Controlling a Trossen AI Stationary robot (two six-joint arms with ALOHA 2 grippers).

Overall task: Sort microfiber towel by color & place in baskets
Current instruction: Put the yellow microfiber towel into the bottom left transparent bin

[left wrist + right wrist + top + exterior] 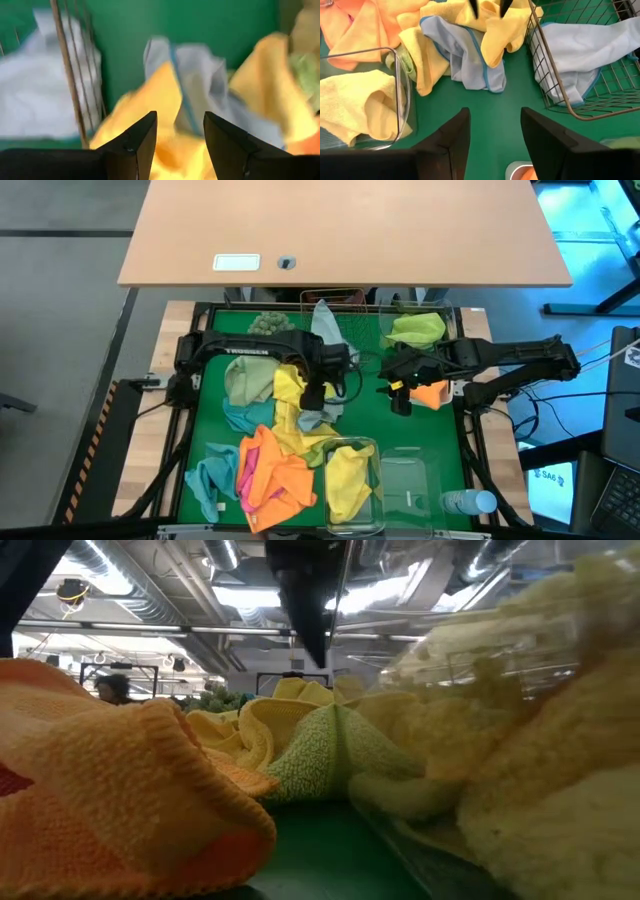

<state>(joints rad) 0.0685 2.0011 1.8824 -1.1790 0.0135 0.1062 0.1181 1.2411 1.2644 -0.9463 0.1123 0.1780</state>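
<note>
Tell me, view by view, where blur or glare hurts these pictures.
Left wrist view: motion-blurred, the yellow towel and wire basket smeared. Low view: the near orange towel and clear tub loom large and soft, with bright ceiling lights behind. Right wrist view: sharp. High view: even light, no glare.

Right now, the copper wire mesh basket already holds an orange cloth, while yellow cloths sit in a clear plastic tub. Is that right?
Not quite. The cloth in the copper wire mesh basket is a pale grey-blue cloth, not orange, as the right wrist view shows. The yellow cloth does sit in the clear plastic tub.
</note>
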